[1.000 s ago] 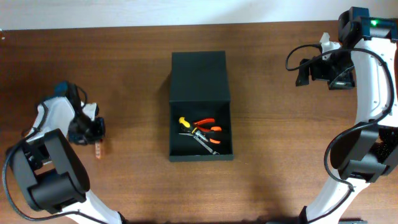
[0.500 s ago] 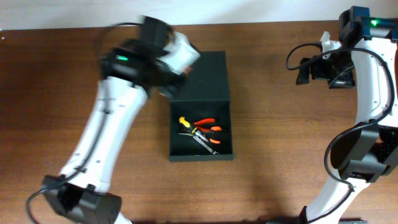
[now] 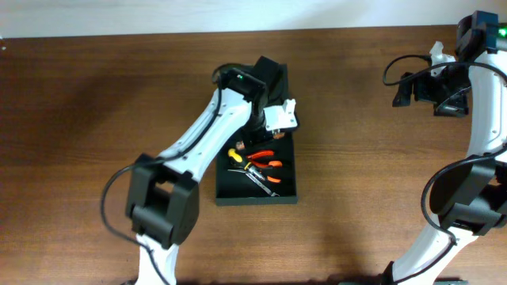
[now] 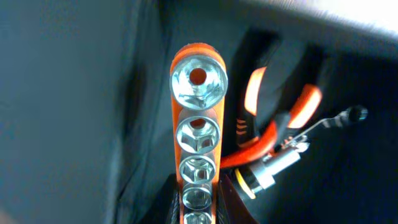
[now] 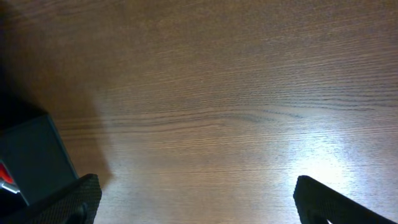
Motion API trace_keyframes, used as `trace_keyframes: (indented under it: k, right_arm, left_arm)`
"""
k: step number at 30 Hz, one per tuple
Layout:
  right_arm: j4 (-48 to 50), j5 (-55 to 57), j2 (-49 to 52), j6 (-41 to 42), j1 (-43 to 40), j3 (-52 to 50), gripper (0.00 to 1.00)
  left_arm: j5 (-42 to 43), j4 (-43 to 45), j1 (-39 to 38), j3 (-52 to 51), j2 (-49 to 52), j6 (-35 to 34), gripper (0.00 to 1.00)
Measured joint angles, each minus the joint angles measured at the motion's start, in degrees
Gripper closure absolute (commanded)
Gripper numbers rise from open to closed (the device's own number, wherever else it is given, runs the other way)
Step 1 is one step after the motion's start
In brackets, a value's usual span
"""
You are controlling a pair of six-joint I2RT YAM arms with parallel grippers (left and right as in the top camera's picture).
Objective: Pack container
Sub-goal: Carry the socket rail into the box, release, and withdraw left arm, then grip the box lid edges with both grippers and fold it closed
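Clamped between the narrow jaws of the left gripper [image 4: 198,208], the orange socket rail [image 4: 198,118] juts ahead over the container [image 3: 256,200] (pliers [image 4: 273,127] and ratchet [image 4: 314,127] lie just beyond it), so a tilted release might wedge it on them; the right gripper [image 5: 198,202] gapes wide, well apart.

One container [image 3: 228,187], one orange socket rail [image 4: 198,124] showing five sockets [image 4: 199,78], and one yellow-handled silver tool [image 4: 278,167].
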Motion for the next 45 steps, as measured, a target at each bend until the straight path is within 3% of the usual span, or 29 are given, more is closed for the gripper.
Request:
trace_keyframes:
  k: [2,3,4,5,6,8,11,13,14,16,19,23,32,45]
  right_arm:
    - [0.0,0.0,0.0,0.0,0.0,0.0,0.01]
    - [0.0,0.0,0.0,0.0,0.0,0.0,0.01]
    - [0.0,0.0,0.0,0.0,0.0,0.0,0.01]
    - [0.0,0.0,0.0,0.0,0.0,0.0,0.01]
    - [0.0,0.0,0.0,0.0,0.0,0.0,0.01]
    - [0.0,-0.6,0.0,0.0,0.0,0.0,0.01]
    - [0.0,-2.1,0.0,0.0,0.0,0.0,0.0]
    - [0.0,-2.7,0.0,0.0,0.0,0.0,0.23]
    - [0.0,-3.3,0.0,-0.3,0.0,0.0,0.46]
    - [-0.6,-5.9,0.0,0.0,0.0,0.0,0.96]
    - [-1.9,-9.1,0.0,0.3,0.1,0.0,0.96]
    - [-3.1,-12.7,0.0,0.2,0.7,0.0,0.96]
    - [-0.5,-17.8,6.0,0.2,11.1,0.0,0.96]
    - [4.7,-26.8,21.2,-2.7,15.5,0.0,0.96]
  left_arm:
    - [0.0,-0.3,0.3,-0.1,2.5,0.2,0.98]
    - [0.0,-0.5,0.3,-0.1,3.3,0.2,0.72]
    - [-0.2,-0.7,0.4,-0.1,4.3,0.2,0.54]
    - [-0.2,-0.8,0.4,-0.2,4.8,0.5,0.26]
    - [-0.2,-0.8,0.4,-0.2,5.1,0.5,0.16]
    - [-0.2,-0.9,0.4,-0.2,5.1,0.8,0.15]
    - [-0.2,-2.3,0.3,0.2,5.1,-0.3,0.18]
    - [-0.5,-5.4,0.4,2.7,5.1,-2.3,0.32]
    - [-0.5,-6.9,0.5,4.7,5.1,-3.1,0.45]
    - [-0.9,-9.9,0.5,11.1,4.7,-5.2,0.54]
    - [-1.0,-12.0,1.2,18.8,1.5,-7.5,0.78]
    - [0.2,-11.5,5.7,21.7,-3.2,-11.8,0.98]
    - [20.0,-10.9,26.3,20.9,-2.2,-17.6,0.98]
    - [32.9,-10.6,30.1,20.7,20.2,-18.6,0.98]
